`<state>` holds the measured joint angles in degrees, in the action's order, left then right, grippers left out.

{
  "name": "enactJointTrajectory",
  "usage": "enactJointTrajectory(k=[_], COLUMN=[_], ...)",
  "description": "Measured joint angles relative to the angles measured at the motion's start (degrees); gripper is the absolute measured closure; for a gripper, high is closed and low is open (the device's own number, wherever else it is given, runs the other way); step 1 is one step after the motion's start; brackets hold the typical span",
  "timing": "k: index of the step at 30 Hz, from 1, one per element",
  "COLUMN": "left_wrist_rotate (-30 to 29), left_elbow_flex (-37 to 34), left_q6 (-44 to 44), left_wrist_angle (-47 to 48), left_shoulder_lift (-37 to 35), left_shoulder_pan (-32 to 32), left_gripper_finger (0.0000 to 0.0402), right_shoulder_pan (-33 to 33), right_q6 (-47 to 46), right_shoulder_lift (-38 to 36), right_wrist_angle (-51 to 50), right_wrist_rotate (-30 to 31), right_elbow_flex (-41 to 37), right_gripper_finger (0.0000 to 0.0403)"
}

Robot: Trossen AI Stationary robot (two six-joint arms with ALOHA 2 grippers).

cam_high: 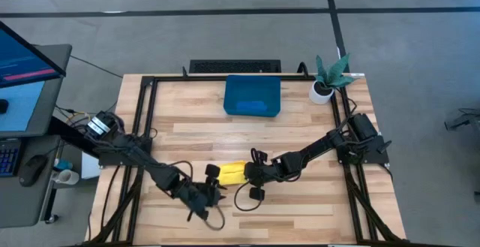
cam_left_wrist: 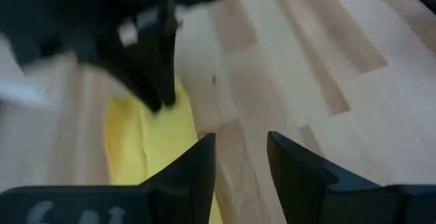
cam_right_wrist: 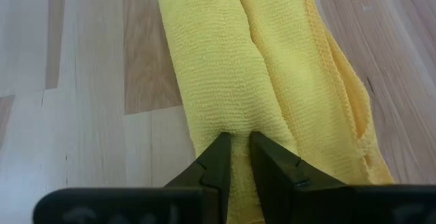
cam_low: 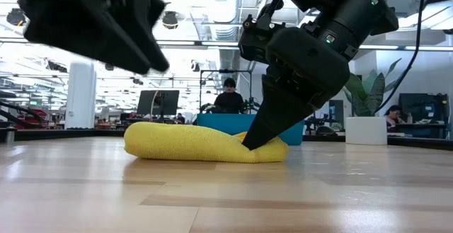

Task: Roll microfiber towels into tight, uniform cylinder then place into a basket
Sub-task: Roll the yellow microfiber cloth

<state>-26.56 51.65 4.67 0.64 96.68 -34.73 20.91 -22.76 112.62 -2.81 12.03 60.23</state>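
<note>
The yellow microfiber towel point(cam_high: 231, 173) lies rolled into a short, loose log on the wooden table, near the middle of its front half. My right gripper point(cam_right_wrist: 235, 157) is shut on the roll's right end, reaching in from the right. My left gripper point(cam_left_wrist: 240, 141) hovers open above the table at the near side of the roll's left end and touches nothing; it shows blurred at the upper left of the low view point(cam_low: 106, 20). The teal basket point(cam_high: 252, 95) stands at the far middle of the table. My right gripper pinches a ridge of cloth point(cam_right_wrist: 235, 132) at the right end of the yellow roll between its two fingertips, along the seam where two folds meet. The fingers slant down from the table's right side and lie along the roll. The roll rests on the table point(cam_low: 205, 144).
A small white pot with a green plant point(cam_high: 324, 88) stands at the far right corner. Black frame rails point(cam_high: 142, 119) run along the table's left and right sides. A keyboard point(cam_high: 235, 67) lies past the far edge. Bare wood stretches between the towel and the basket.
</note>
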Motion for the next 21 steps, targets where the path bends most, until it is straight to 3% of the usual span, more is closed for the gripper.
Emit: enactJointTrajectory(k=[4, 7, 14, 21], left_wrist_rotate=[-4.07, -4.51, -9.67, -4.01], left_elbow_flex=[1.37, 1.41, 1.41, 1.41], left_q6=[-9.41, -11.69, -3.8, 2.85], left_wrist_angle=[-0.14, -0.05, 1.97, 4.68], left_shoulder_lift=[-0.06, 0.0, 0.05, 0.05], left_shoulder_pan=[-3.14, -4.06, -2.31, 1.49], left_gripper_finger=[0.0276, 0.0276, 0.025, 0.0184], right_shoulder_pan=[0.0, 0.0, 0.02, 0.02], right_q6=[-0.37, -0.37, -1.22, -3.87], right_shoulder_lift=[0.0, 0.0, 0.02, 0.08], right_wrist_angle=[0.09, 0.11, 0.31, 1.5], right_wrist_rotate=[-0.04, -0.06, -0.15, -0.12], right_elbow_flex=[0.0, 0.0, 0.0, -0.02], right_gripper_finger=[0.0322, 0.0322, 0.0322, 0.0322])
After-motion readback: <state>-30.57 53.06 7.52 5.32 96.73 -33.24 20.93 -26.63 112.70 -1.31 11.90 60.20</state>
